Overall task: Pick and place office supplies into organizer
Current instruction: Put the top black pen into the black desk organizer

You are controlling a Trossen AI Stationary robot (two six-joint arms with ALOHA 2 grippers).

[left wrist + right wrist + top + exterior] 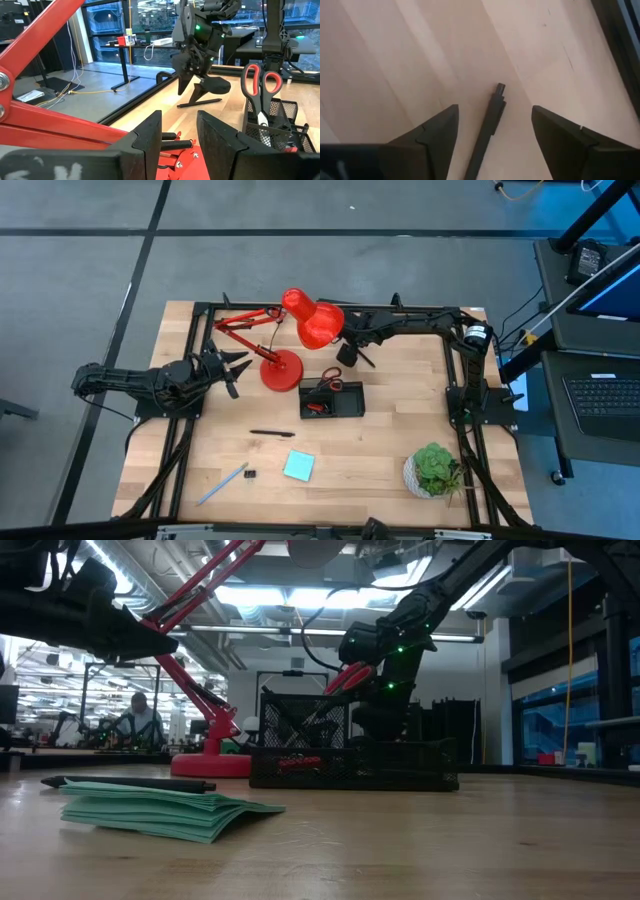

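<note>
Right gripper (352, 356) spread wide over a thin black pen (487, 127) near the far edge of the pale wooden worktop (380, 450).

The red desk lamp (300, 330) stands left of centre; beside its base the black mesh organizer (345, 402) holds red-handled scissors (331, 378) upright. Towards the near edge lie a teal square sticky-note pad (298, 466), another black pen (270, 434), a light-blue pen (222, 484) and a tiny black clip (250, 474). The left gripper (232, 368) hovers at the left edge beside the lamp, fingers (150, 132) parted, holding nothing.
</note>
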